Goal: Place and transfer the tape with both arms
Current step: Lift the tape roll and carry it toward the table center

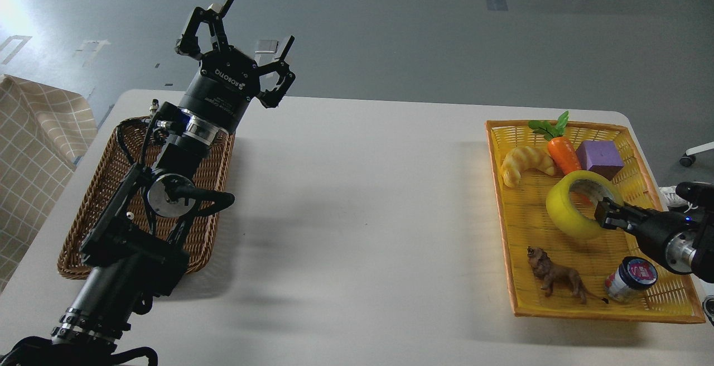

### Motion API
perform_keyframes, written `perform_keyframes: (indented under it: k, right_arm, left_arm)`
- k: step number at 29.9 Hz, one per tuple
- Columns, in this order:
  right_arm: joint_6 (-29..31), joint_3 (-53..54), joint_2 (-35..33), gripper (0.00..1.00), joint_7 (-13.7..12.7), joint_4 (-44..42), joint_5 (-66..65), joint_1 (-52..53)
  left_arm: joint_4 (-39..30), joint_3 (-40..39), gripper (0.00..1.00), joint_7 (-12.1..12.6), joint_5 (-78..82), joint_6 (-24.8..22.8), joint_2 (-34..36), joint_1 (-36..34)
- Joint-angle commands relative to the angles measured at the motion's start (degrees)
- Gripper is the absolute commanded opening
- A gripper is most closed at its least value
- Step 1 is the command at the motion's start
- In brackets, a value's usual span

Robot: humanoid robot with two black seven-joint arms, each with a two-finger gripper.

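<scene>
**Yellow tape in the right tool, left tool hanging wide**

So you're looking at the tape (580, 204) sitting in the yellow basket (664, 299) on the right side of the white tabletop (357, 215). It's tilting, with its open core facing up and toward the far side. Your right tool (605, 211) is coming in from the right edge and reaching over the roll's near-right rim. One finger seems to be sitting inside the core with the roll's wall against it, so it looks like it's pinching that wall, though the other finger is hiding behind the yellow and you can't fully confirm it.

Around the tape in the same basket you're seeing a pale croissant toy (525, 163) to the far left, a carrot (562, 151) with green leaves next to it, and a purple cube (598, 158) just beyond the roll. A brown lion figure (555, 274) is standing nearer to you, and a small jar with a dark lid (630, 279) is standing just beside it, under your right arm.

Over on the left, your left tool (245, 34) is hovering up in the air with its fingers spread wide apart, gripping nothing. That arm is running up over the brown wicker basket (111, 187), which is sitting on the left part of the tabletop, well apart from the yellow one. A checked cloth (33, 148) is showing at the far left edge.
</scene>
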Motion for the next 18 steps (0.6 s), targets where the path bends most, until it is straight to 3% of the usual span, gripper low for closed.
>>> perform_keyframes:
  k: [1,11,18]
  right_arm:
    - [0.0,1.7,-2.2,0.05,-0.4,3.9,1.9,0.4]
    - [0.0,2.7,-2.4,0.04,-0.5,4.3,9.3,12.0]
    - [0.0,-7.2,3.4,0.03,-0.7,0.9,9.3,22.6]
  left_arm:
    - [0.0,0.2,0.99,0.0,0.0,0.0,-0.3,0.0]
    - [0.0,0.4,0.99,0.0,0.1,0.0,-0.1,-0.1]
    - [0.0,0.4,0.99,0.0,0.1,0.0,-0.1,0.1]
